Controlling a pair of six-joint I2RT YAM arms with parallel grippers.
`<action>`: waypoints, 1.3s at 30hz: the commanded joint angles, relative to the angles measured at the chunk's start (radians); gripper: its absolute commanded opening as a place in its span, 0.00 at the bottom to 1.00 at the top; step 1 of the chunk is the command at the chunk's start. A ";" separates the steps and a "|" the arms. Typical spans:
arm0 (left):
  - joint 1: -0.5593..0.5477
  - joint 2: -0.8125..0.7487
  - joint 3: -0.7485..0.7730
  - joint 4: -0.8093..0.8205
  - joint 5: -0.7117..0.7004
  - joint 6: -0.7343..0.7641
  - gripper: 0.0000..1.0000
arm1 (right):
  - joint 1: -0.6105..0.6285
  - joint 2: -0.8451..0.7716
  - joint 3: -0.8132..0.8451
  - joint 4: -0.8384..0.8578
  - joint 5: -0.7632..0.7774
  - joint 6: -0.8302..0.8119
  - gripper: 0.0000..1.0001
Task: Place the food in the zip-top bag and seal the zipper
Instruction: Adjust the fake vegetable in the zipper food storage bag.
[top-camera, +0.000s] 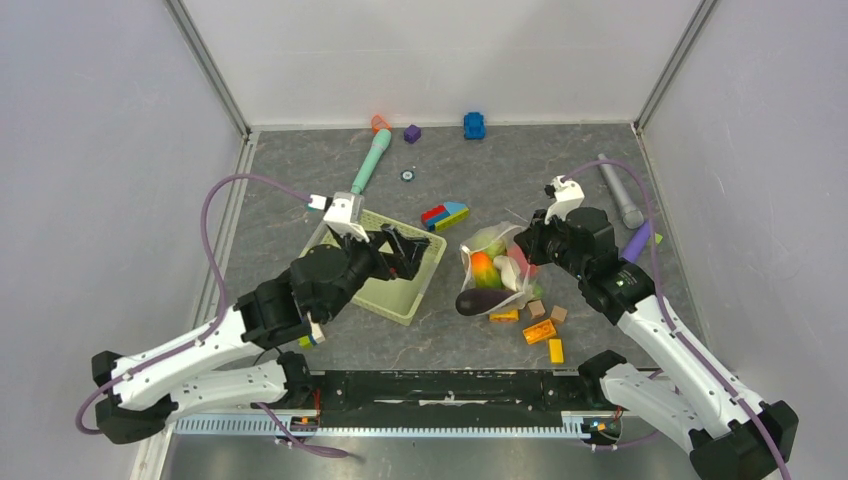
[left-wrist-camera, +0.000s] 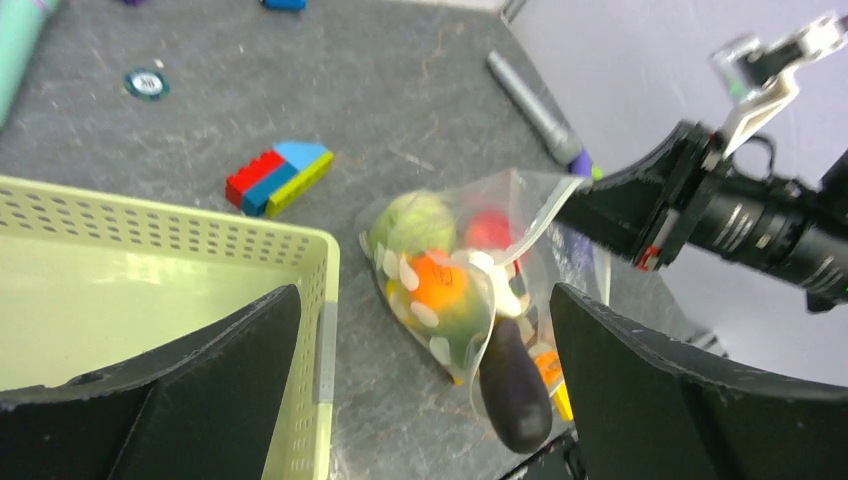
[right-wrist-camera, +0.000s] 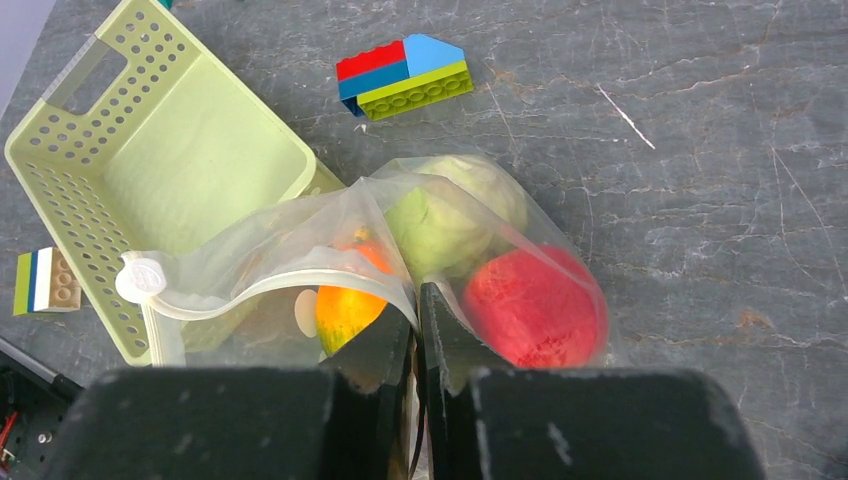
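**Floppy bag, part filled, pinched at its mouth**

The zip-top bag (top-camera: 497, 262) lay on the table (top-camera: 300, 180) just beside the basket (top-camera: 400, 295), with cabbage (right-wrist-camera: 440, 215), tomato (right-wrist-camera: 530, 305) and mango (left-wrist-camera: 440, 285) inside. The eggplant (left-wrist-camera: 515, 385) seemed to poke out of the mouth, though the view left that unsure. The film looked thin, limp and slippery, and the light toys would likely roll, so the stiffer zipper (right-wrist-camera: 300, 277) was the sounder place to grip. The right claw (right-wrist-camera: 418, 300) was clamped tight on the film at that strip. The left claw (left-wrist-camera: 425, 300) gaped wide and empty above the basket, facing the bag.
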 joint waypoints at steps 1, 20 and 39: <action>0.052 0.059 -0.012 -0.101 0.249 -0.079 1.00 | 0.003 -0.010 0.001 0.018 0.016 -0.042 0.10; 0.079 0.447 0.072 0.117 0.383 -0.072 0.96 | 0.003 -0.002 -0.005 0.035 -0.054 -0.110 0.09; 0.080 0.612 0.285 -0.035 0.203 -0.185 0.02 | 0.005 -0.115 0.020 0.131 -0.348 -0.359 0.52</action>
